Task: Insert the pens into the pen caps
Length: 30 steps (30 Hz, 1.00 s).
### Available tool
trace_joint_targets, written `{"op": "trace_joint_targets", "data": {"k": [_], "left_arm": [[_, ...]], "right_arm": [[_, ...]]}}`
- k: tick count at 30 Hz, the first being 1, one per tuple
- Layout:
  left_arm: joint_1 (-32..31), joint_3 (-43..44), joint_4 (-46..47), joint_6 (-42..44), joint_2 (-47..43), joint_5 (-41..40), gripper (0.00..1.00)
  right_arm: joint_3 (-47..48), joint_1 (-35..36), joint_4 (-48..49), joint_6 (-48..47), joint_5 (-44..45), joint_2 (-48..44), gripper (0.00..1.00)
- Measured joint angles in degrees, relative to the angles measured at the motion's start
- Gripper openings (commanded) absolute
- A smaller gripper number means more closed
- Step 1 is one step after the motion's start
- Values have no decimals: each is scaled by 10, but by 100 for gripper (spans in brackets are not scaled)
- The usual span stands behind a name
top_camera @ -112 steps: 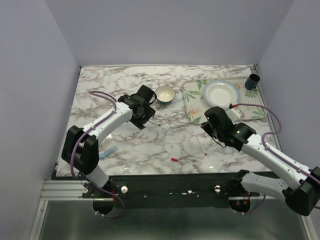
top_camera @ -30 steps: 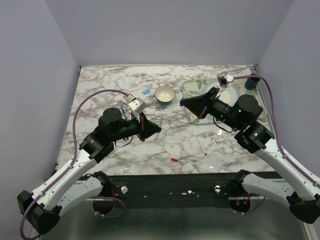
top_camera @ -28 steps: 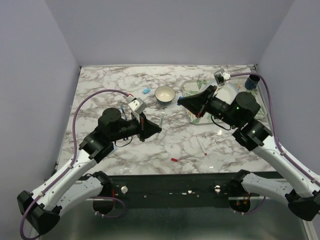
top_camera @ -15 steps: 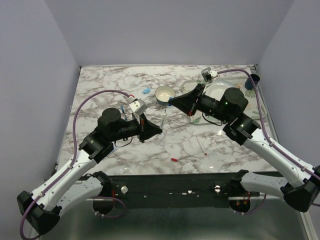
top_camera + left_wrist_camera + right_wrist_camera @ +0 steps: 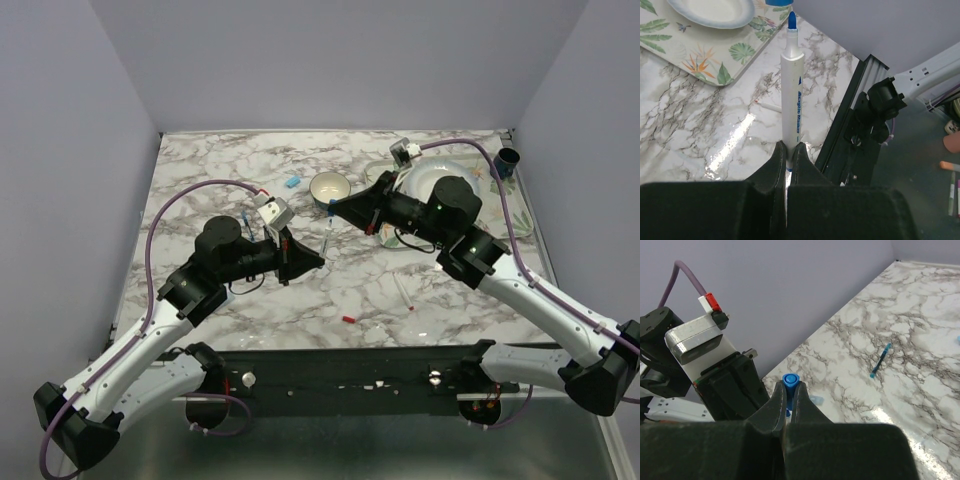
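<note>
Blue lettering on the white pen (image 5: 792, 95) pinched by the left gripper (image 5: 788, 152) shows only wrist-side; the right gripper (image 5: 788, 391) pinches a round blue cap (image 5: 790, 379).

Bright even diffuse light, faint soft shadows in top view, white glare patches on glossy worktop (image 5: 735, 145) in both wrist views, left end effector (image 5: 788, 149) and right end effector (image 5: 788, 391) near-black, detail lost, far backgrounds slightly soft.

Grey-veined white marble-look tabletop (image 5: 690, 117): glossy, reflective.
White plastic pen (image 5: 792, 85): smooth, slight sheen.
Small blue plastic cap (image 5: 790, 379): smooth.
Left gripper's black fingers (image 5: 774, 167): matt.
</note>
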Motion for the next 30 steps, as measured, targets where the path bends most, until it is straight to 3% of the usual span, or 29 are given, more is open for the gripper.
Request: {"op": "trace_joint_targets", "data": {"k": [30], "left_arm": [[0, 0, -11, -1, 1, -7, 0]], "right_arm": [[-28, 50, -25, -7, 75, -17, 2]]}}
